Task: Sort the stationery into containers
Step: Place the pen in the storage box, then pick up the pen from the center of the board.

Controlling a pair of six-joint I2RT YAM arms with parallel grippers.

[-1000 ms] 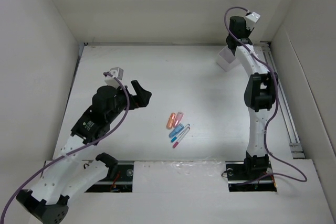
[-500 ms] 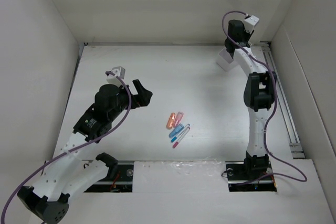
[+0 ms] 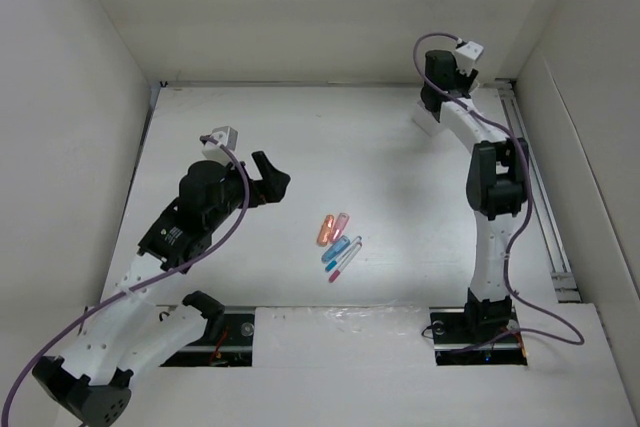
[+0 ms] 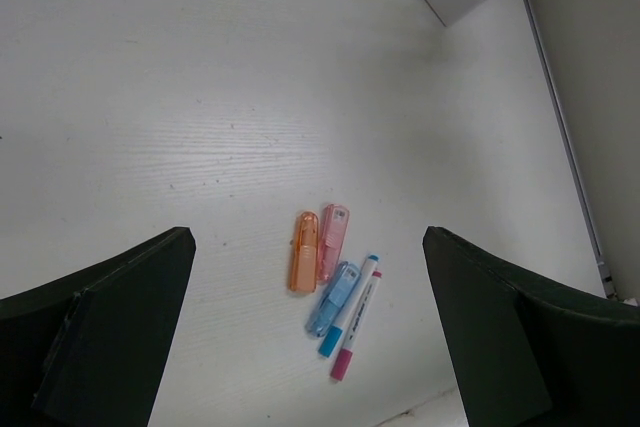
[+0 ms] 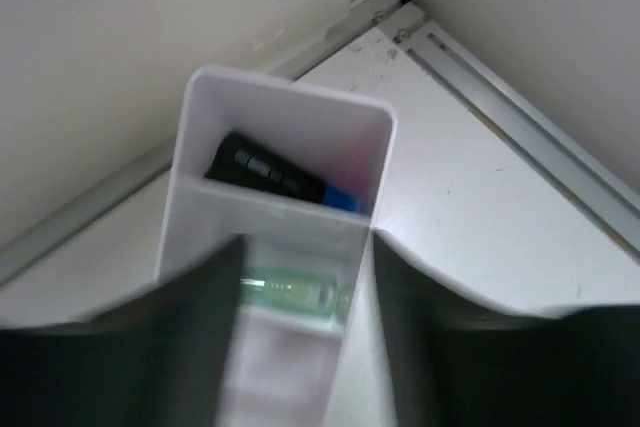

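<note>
An orange piece [image 4: 304, 265], a pink piece [image 4: 332, 243], a blue piece [image 4: 335, 297] and two thin white pens [image 4: 357, 322] lie together mid-table [image 3: 335, 242]. My left gripper [image 3: 272, 182] hangs open and empty above the table to their left; they show between its fingers in the wrist view. The white two-compartment box [image 5: 285, 97] stands at the far right [image 3: 428, 119]. Its far compartment holds the black-blue-pink marker [image 5: 265, 172], and its near one holds a green piece [image 5: 295, 294]. My right gripper [image 5: 300, 347] is open just above the near compartment.
White walls close in the table on the left, back and right. A metal rail [image 3: 545, 207] runs along the right edge, past the box. Both arm bases sit at the near edge.
My right wrist has shifted a little to the left and down above the box. The left arm has barely moved. The stationery mid-table has not moved.
</note>
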